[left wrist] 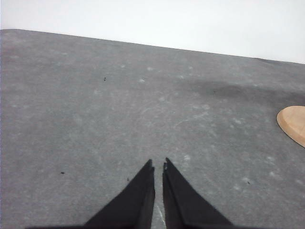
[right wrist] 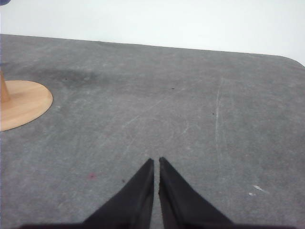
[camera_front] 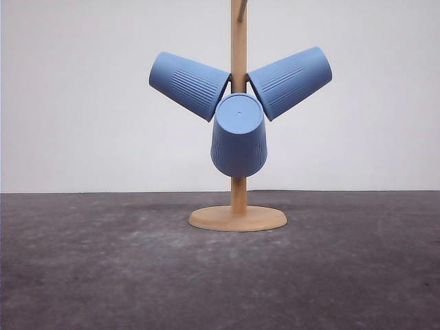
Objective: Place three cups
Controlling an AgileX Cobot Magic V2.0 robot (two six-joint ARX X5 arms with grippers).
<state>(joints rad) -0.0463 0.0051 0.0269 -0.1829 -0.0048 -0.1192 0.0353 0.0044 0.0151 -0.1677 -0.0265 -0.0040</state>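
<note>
Three light-blue ribbed cups hang upside down on a wooden cup tree in the front view. One cup (camera_front: 188,84) slants out to the left, a second cup (camera_front: 291,80) slants out to the right, and the third cup (camera_front: 238,137) hangs in front of the pole with its flat base toward me. The tree's pole (camera_front: 238,41) rises from a round wooden base (camera_front: 238,218). My left gripper (left wrist: 158,165) is shut with nothing in it, low over the bare table. My right gripper (right wrist: 156,161) is likewise shut and holds nothing.
The grey table (camera_front: 103,268) stretches wide on both sides of the stand. An edge of the wooden base (left wrist: 293,124) shows beside the left gripper, and the base (right wrist: 21,102) also lies off to the side of the right gripper. A white wall stands behind.
</note>
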